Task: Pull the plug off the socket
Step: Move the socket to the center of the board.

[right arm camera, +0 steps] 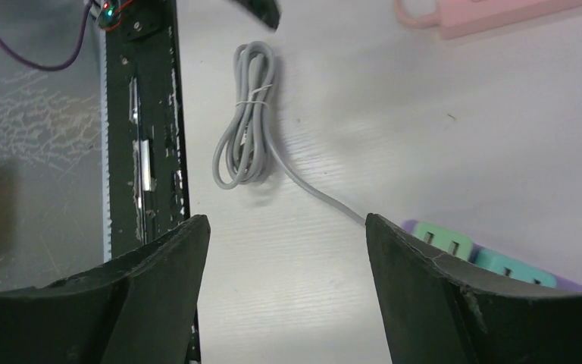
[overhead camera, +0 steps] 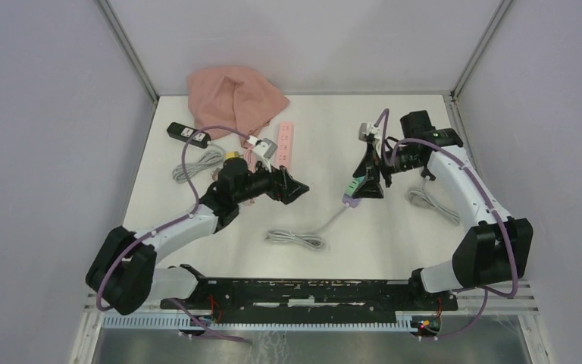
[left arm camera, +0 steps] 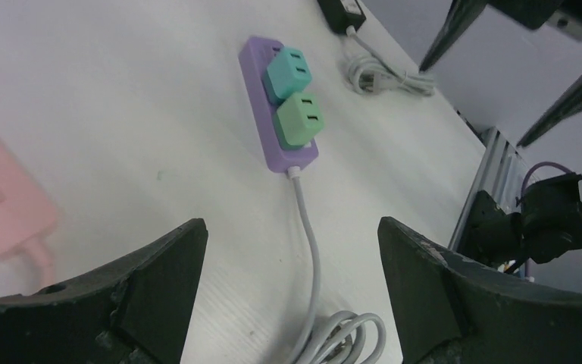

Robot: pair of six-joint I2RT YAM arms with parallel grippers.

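Note:
A purple power strip [overhead camera: 349, 201] lies mid-table with a green plug [overhead camera: 355, 186] and a teal plug seated in it. In the left wrist view the strip [left arm camera: 261, 133] carries the teal plug [left arm camera: 288, 70] and the green plug [left arm camera: 300, 120], and its grey cord [left arm camera: 308, 243] runs toward me. My left gripper [overhead camera: 300, 189] [left arm camera: 291, 226] is open and empty, left of the strip and apart from it. My right gripper [overhead camera: 370, 186] [right arm camera: 286, 220] is open and empty, hovering right over the strip. The green plug [right arm camera: 441, 238] shows beside its right finger.
The strip's coiled grey cord [overhead camera: 297, 240] lies in front. A pink power strip [overhead camera: 286, 142], a pink cloth [overhead camera: 235, 95], a black power strip [overhead camera: 188, 134] and another coil [overhead camera: 197, 164] sit at the back left. A further coil [overhead camera: 432, 202] lies right. A black rail [overhead camera: 303, 292] runs along the near edge.

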